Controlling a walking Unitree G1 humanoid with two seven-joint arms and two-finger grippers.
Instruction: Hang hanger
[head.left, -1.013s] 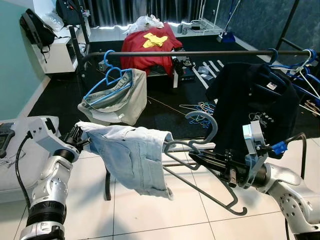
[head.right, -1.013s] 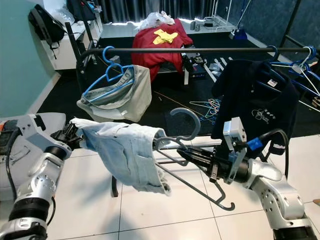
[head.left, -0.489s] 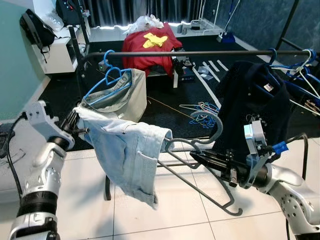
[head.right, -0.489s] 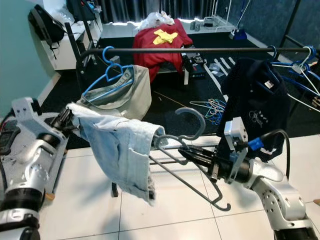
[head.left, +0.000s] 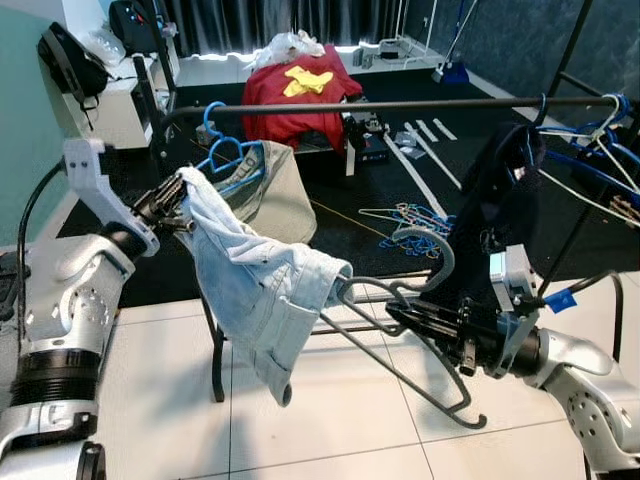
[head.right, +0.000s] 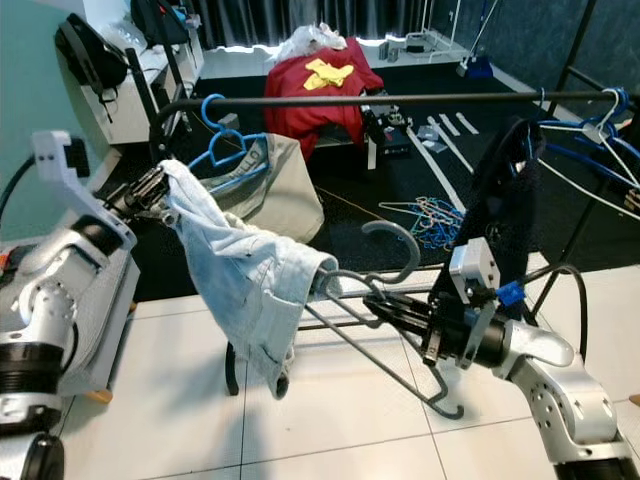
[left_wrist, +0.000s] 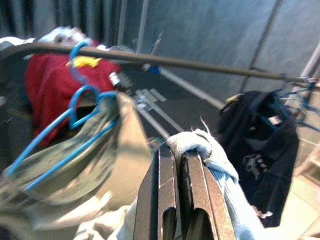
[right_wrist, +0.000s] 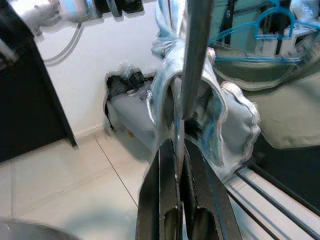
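- The grey hanger (head.left: 400, 320) is held out over the floor, in front of and below the clothes rail (head.left: 400, 104) — its hook curves upward and its far arm is threaded into the pale denim shorts (head.left: 255, 285).
- The right gripper (head.left: 400, 318) has its two black fingers pressed together on the hanger's bar near the neck; in the right wrist view the bar runs straight out from between the closed fingers (right_wrist: 167, 200) into the bunched denim.
- The left gripper (head.left: 178, 200) is raised on the robot's left, clamped on the waistband end of the shorts — in the left wrist view the pale cloth is folded over its shut fingertips (left_wrist: 172, 165). The shorts hang slack between the two grippers.
- A blue hanger (head.left: 225, 160) carrying a beige garment (head.left: 275, 190) hangs on the rail's left end; a dark shirt (head.left: 495, 220) and more blue hangers (head.left: 590, 125) hang to the right.
- Underfoot are white tiles (head.left: 330, 420); beyond lies a dark carpet (head.left: 340, 215) strewn with loose hangers (head.left: 405, 218), then a red cloth (head.left: 295, 95) heaped on furniture, with dark curtains behind.
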